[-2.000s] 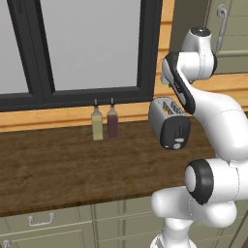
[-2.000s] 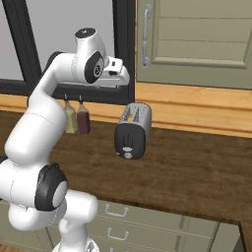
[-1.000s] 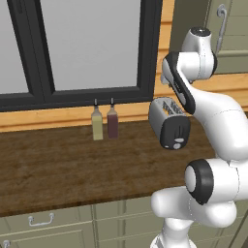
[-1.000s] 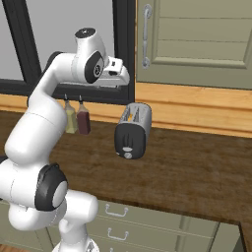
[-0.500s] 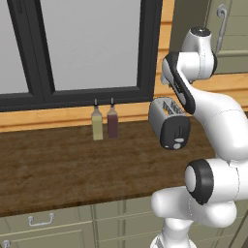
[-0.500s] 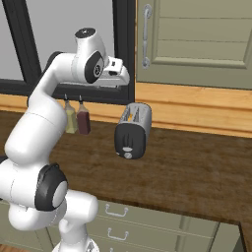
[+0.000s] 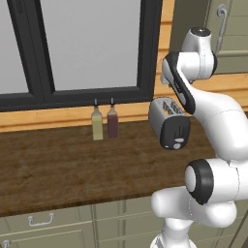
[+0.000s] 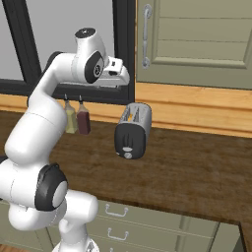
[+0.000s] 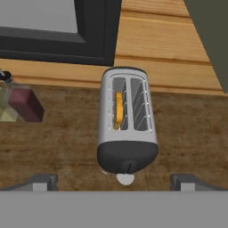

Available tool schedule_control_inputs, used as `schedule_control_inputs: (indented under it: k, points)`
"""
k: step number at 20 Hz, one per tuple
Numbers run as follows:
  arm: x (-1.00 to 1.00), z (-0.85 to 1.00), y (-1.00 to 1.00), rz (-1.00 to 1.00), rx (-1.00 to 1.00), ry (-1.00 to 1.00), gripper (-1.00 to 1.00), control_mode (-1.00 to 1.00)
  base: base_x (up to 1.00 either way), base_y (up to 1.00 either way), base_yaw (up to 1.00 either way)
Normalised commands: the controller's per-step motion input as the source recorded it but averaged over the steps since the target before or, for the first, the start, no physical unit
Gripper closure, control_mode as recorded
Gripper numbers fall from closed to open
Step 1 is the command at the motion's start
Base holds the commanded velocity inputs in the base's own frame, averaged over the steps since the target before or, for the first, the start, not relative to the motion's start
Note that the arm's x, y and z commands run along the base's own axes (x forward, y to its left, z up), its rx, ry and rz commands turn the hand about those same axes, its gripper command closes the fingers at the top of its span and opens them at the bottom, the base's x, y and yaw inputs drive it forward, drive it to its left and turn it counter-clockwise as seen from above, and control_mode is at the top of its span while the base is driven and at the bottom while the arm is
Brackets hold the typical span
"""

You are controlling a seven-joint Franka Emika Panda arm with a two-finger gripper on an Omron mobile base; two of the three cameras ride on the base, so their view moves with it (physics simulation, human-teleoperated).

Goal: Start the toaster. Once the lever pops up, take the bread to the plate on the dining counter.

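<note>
The silver-grey toaster [image 9: 128, 127] stands on the dark wood worktop [image 8: 197, 172], its black end panel [image 8: 129, 140] facing me. The bread [image 9: 118, 109] sits down in the left slot, showing as an orange-tan edge. The lever [image 9: 129, 167] is a small pale tab on that end panel. My gripper [image 9: 114, 181] hangs above the toaster's near end, open, its fingertips [image 9: 42, 180] wide apart with nothing between them. In the right base view the gripper [image 8: 119, 75] is up by the window frame, above the toaster [image 8: 133, 130]. The left base view also shows the toaster [image 7: 169, 123]. The plate and the dining counter are out of view.
Two small bottles [image 7: 104, 123] stand at the back of the worktop, left of the toaster. A dark-framed window [image 7: 97, 48] rises behind them. An olive cabinet door with a handle [image 8: 146, 37] hangs at the upper right. Drawers [image 8: 115, 211] run below the worktop edge.
</note>
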Motion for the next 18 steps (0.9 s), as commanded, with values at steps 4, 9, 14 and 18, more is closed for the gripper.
schedule_control_inputs:
  k: [4,9,14,18]
  points:
    - [0.00,0.00,0.00,0.00,0.00,0.00,-1.00,-1.00,0.00,0.00,0.00]
    - [0.00,0.00,0.00,0.00,0.00,0.00,-1.00,-1.00,0.00,0.00,0.00]
    - [0.00,0.00,0.00,0.00,0.00,0.00,-1.00,-1.00,0.00,0.00,0.00]
    - [0.00,0.00,0.00,0.00,0.00,0.00,-1.00,-1.00,0.00,0.00,0.00]
